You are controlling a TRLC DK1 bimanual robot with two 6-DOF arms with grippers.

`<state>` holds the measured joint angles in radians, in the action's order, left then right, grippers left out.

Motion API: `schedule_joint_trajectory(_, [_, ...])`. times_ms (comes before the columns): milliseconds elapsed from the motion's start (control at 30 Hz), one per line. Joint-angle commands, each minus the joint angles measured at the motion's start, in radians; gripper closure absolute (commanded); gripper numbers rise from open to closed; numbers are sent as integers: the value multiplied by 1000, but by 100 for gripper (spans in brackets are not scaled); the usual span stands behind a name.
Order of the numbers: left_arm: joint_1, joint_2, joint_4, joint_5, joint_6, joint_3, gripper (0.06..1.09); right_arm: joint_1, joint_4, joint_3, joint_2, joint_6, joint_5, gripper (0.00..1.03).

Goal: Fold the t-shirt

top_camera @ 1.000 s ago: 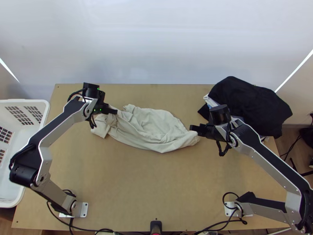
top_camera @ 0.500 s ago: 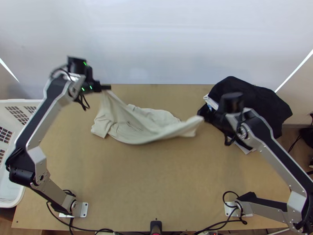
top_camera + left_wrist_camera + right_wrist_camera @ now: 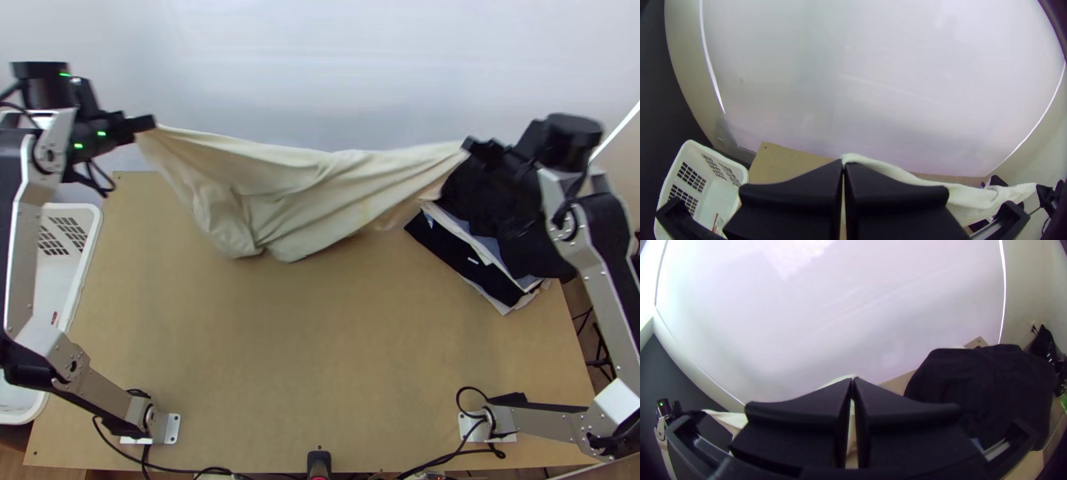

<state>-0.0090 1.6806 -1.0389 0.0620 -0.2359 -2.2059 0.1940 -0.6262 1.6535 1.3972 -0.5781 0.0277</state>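
The cream t-shirt [image 3: 296, 192] hangs stretched between the two grippers, its upper edge pulled nearly straight and its lower part drooping in loose folds over the far half of the table. At its left end, my left gripper [image 3: 152, 125] is shut on a corner; in the left wrist view the left gripper [image 3: 843, 165] has its fingers together with the t-shirt [image 3: 971, 198] running off from the tips. At the opposite end my right gripper [image 3: 467, 146] pinches another corner, and in the right wrist view the right gripper [image 3: 853, 381] is closed, with cream cloth behind its tips.
A pile of dark and white folded clothes [image 3: 472, 264] lies at the table's far right, beneath the right arm. A white laundry basket [image 3: 84, 264] stands beside the table's left edge. Bare wooden table [image 3: 320, 360] lies between the arm bases. A pale wall rises behind.
Both grippers have moved apart and toward the far side, lifting the t-shirt. It was bunched on the table and is now drawn out wide between them.
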Motion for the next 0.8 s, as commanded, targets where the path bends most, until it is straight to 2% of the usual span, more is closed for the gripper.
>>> schedule_joint_trajectory(0, [161, -27, -32, -70, -37, -8, 105, -77, -24, 111, 10, -3, -9, 100])
schedule_joint_trajectory(133, [188, -39, -32, -76, -40, 21, 105, -100, -61, 111, 11, -19, -68, 100])
schedule_joint_trajectory(267, [201, -35, 4, -77, -51, -2, 105, -105, -69, 157, 26, -34, -72, 100])
schedule_joint_trajectory(400, [192, -44, 82, -146, -98, -60, 105, -79, -63, 308, 98, -19, -72, 100])
schedule_joint_trajectory(633, [149, -130, 231, -149, -181, -55, 105, 2, 54, 479, 131, -2, -71, 100])
schedule_joint_trajectory(767, [139, -159, 316, -151, -230, -48, 105, 78, 102, 514, 128, 43, -64, 100])
